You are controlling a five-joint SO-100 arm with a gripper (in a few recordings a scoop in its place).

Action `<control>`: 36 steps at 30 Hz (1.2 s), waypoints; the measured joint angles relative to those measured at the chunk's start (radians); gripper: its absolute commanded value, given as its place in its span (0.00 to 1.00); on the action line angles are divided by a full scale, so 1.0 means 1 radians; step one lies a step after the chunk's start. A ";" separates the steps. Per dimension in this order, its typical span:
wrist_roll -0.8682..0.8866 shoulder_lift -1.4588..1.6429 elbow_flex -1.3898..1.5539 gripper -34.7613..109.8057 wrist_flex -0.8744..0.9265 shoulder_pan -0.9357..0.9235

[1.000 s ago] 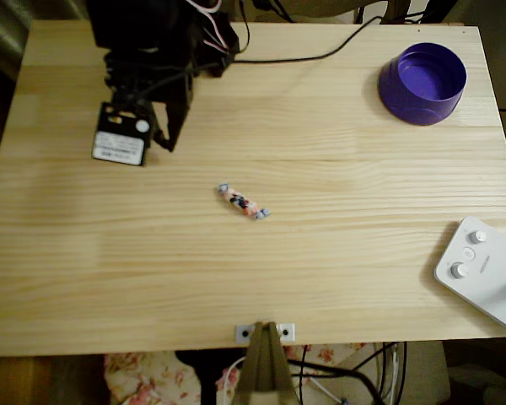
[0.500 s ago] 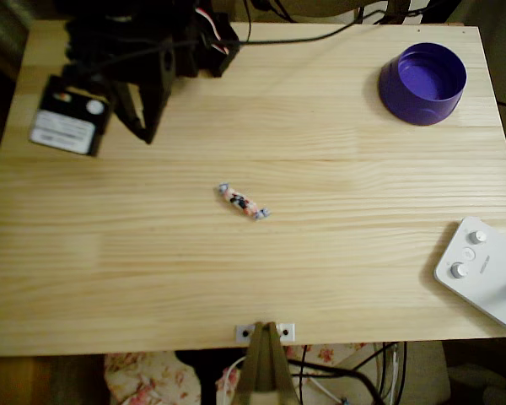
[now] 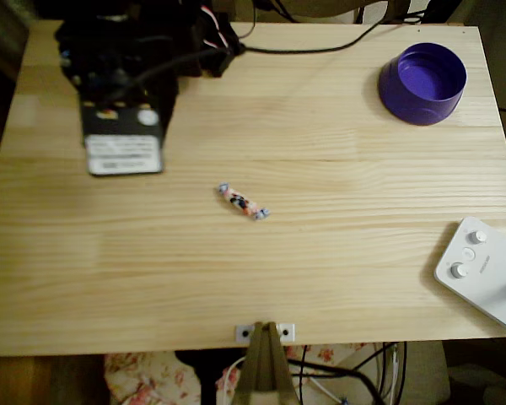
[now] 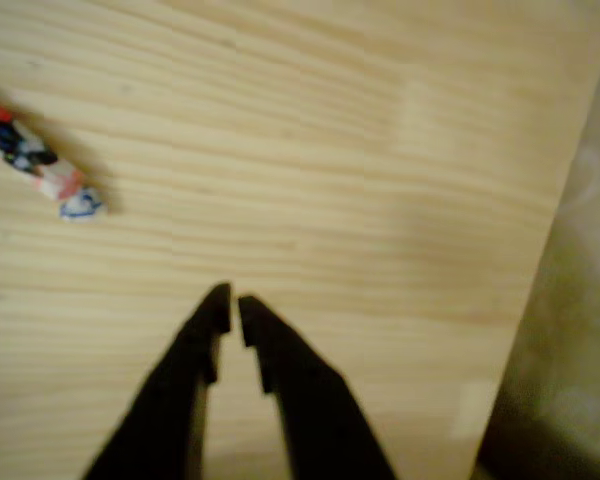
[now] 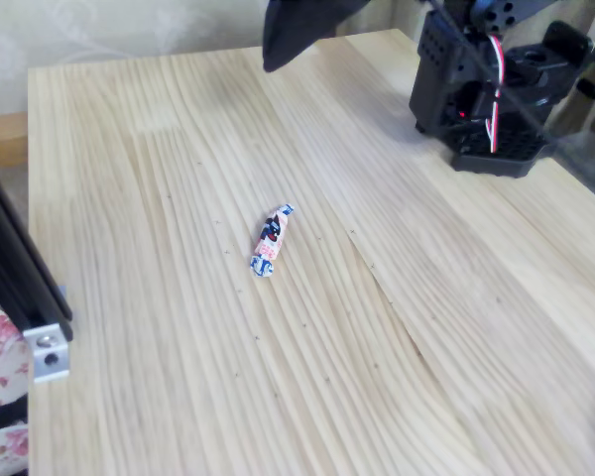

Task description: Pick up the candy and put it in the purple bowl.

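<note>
In the wrist view the gripper (image 4: 230,305) is nearest: its two dark fingers stand almost together, with only a thin gap between the tips, and they hold nothing. Under them is bare wood of the counter (image 4: 310,150).

A little farther lies the candy (image 4: 35,160), at the left edge of this view, well apart from the fingertips. In the overhead view the candy (image 3: 243,202) rests near the middle of the counter, lying diagonally, with nothing touching it. In the fixed view the candy (image 5: 270,241) shows its twisted ends clearly.

I judge it very light, with a firm middle and thin, soft, crinkly ends. The wrapper is probably slippery, so it may slide or turn when one finger touches first. The best hold seems across the thick middle, with the fingers on both long sides, not on the twisted ends. The jaws must open wider for this.

Farthest, the purple bowl (image 3: 422,83) stands at the upper right corner, open upward and empty.
</note>
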State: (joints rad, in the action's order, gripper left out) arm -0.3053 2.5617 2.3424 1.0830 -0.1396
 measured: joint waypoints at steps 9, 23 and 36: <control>-0.186 -0.146 -0.106 0.23 -0.006 0.138; -0.321 -0.290 -0.132 0.28 0.052 0.390; -0.270 -0.609 -0.275 0.34 0.017 0.368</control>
State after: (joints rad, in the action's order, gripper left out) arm -0.5752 1.9528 2.0678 1.0999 0.2286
